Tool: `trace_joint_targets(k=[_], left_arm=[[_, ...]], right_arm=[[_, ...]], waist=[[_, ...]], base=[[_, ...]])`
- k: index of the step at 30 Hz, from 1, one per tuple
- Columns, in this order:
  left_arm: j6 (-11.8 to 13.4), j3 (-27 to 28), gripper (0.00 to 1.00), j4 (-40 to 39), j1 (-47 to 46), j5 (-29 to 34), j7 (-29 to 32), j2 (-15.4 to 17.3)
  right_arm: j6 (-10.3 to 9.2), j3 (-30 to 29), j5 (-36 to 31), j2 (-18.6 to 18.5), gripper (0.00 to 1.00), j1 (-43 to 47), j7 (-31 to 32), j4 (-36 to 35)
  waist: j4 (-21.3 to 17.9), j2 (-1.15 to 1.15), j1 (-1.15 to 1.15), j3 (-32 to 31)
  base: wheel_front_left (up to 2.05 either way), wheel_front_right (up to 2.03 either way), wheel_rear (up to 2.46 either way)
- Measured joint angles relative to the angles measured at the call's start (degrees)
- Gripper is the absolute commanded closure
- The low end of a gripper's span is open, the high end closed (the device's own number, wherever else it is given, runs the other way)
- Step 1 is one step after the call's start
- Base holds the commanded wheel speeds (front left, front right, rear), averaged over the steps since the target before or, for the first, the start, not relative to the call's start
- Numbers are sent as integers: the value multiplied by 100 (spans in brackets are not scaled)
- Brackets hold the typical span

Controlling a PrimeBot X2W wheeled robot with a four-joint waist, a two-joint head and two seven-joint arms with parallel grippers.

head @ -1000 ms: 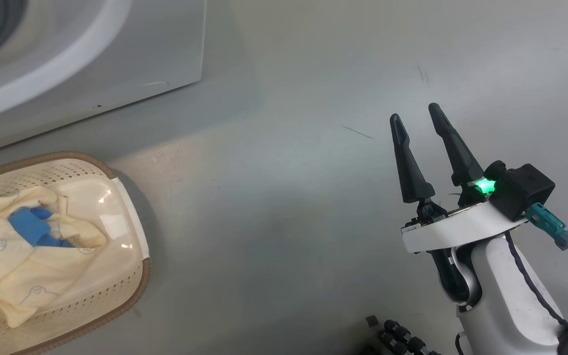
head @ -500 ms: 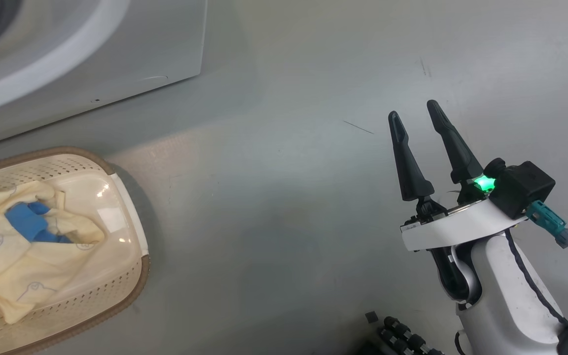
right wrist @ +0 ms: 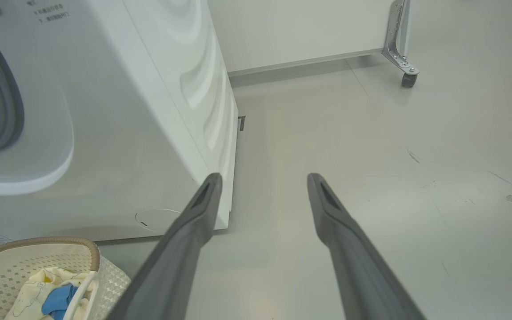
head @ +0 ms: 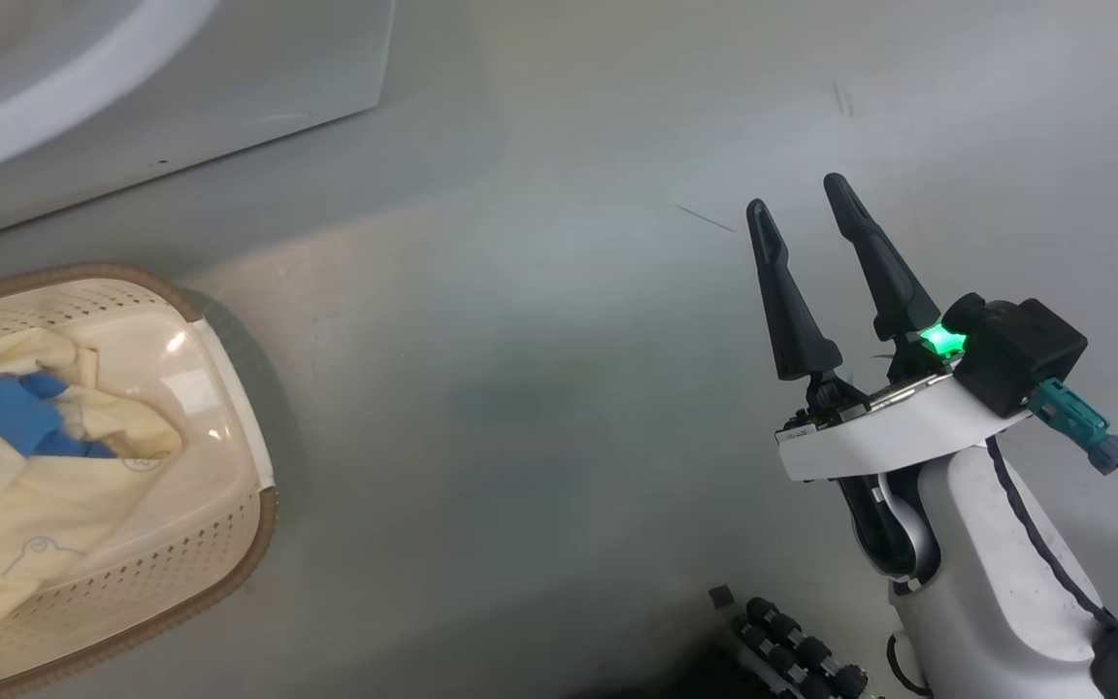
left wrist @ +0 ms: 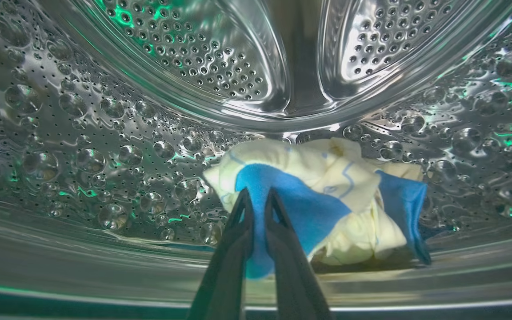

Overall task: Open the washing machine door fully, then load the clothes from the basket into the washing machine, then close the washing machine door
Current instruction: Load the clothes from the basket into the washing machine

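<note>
My left gripper [left wrist: 257, 192] is inside the washing machine's perforated steel drum [left wrist: 105, 133]. Its fingers are shut, with blue cloth gripped. Just beyond the tips, a bundle of the clothes [left wrist: 349, 178], cream with blue patches, lies on the drum floor. The basket [head: 258, 524] stands on the floor at the lower left, in front of the white washing machine [head: 229, 87]. It holds more cream and blue clothes [head: 35, 485]. My right gripper [head: 797, 194] hangs open over bare floor, far right of the basket. In the right wrist view the right gripper [right wrist: 263, 178] points past the washing machine [right wrist: 127, 111] corner, basket [right wrist: 38, 242] at lower left. The washing machine door is out of view.
Grey floor stretches between the basket and my right arm. A pale panel on a metal leg with a castor [right wrist: 409, 80] stands at the far wall. Dark ribbed parts of my base [head: 792, 650] show at the bottom edge.
The head camera has shifted, so the basket and washer sit further left and higher in the picture. The right gripper stays open and the basket's clothes lie as before.
</note>
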Motion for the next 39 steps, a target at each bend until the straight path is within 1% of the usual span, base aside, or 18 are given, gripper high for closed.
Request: trace_joint_targets(k=[8,10,15,16,17,26,31,35,37,39], left_arm=[[81,136,100,-3,-327,203,-854,68],[145,269,100,47,-375,212,-1040,25],[149,299,100,266,-370,229,-1441,-167],[149,299,66,322,-371,223,-1484,-226],[149,293,0,385,-369,223,-1524,-272],[151,94,0,557,-364,327,-2026,-397],[149,62,0,673,-307,333,-2428,-557],[149,-27,0,737,-55,389,-2809,-621],[149,-14,0,751,45,386,-2908,-641],[149,40,0,782,253,319,-3119,-755]], right_arm=[[0,74,79,10,0,-91,0,-35],[0,71,101,15,0,-114,0,-35],[0,79,102,33,0,-198,0,-27],[0,78,102,36,0,-198,0,-27],[0,77,102,37,0,-198,0,-26],[0,-12,92,40,0,-219,0,-14],[0,-19,37,25,0,-220,0,38],[0,-127,-8,-43,0,-220,0,48],[0,-141,-16,-46,0,-220,0,53],[0,-171,-49,-46,0,-220,0,70]], waist=[[-190,0,0,364],[-241,0,0,439],[-347,0,0,546],[-356,0,0,555],[-357,0,0,559],[-263,0,0,526],[-176,0,0,405],[-105,0,0,266],[-88,0,0,226],[-53,0,0,138]], base=[[0,0,0],[0,0,0],[0,0,0],[0,0,0],[0,0,0],[0,0,0],[0,0,0],[0,0,0],[0,0,0],[0,0,0]])
